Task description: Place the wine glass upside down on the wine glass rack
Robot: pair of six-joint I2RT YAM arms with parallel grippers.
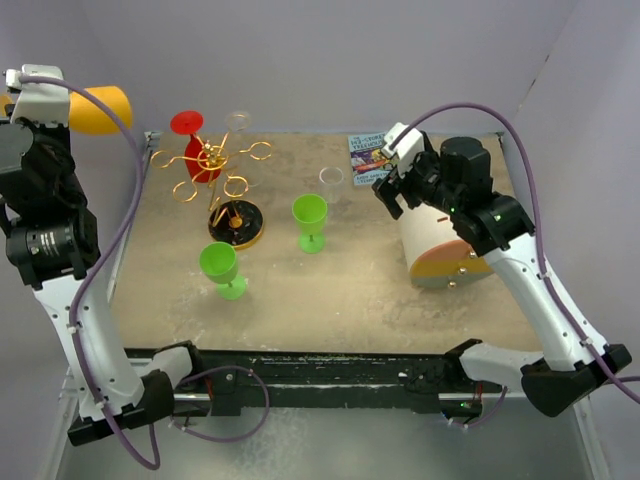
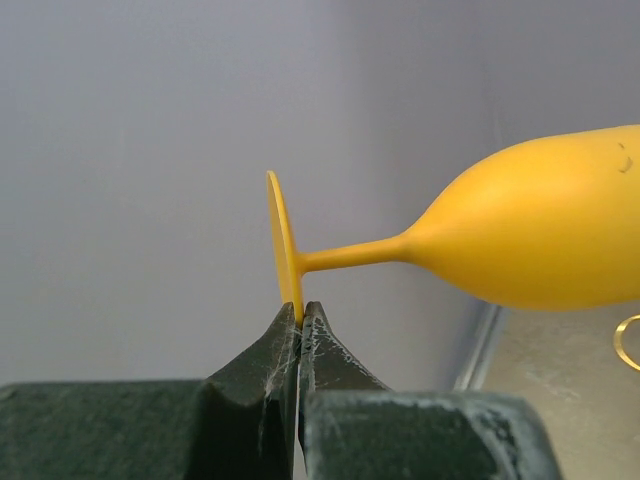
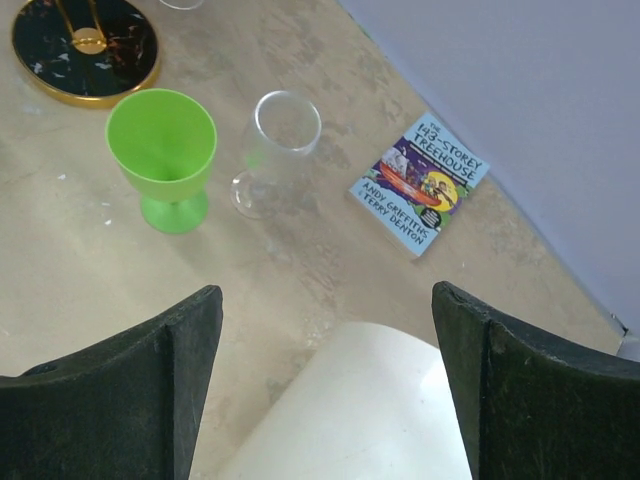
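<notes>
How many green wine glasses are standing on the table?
2. One green glass stands near the rack's base, on its near side; the other green glass stands right of that base, beside a clear glass. No others seem hidden.

The left arm (image 1: 88, 340) and right arm (image 1: 548, 300) had white link shells, black joint housings and a lilac cable (image 1: 465, 106) each; the fingers (image 3: 120, 400) were dark, scuffed wedges

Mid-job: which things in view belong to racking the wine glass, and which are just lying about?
Job: yellow wine glass, foot pinched in the left hand; gold wine glass rack.
Lying about: red glass foot-up on the rack; near green glass; far green glass; clear glass; book; white tub under the open right hand.
</notes>
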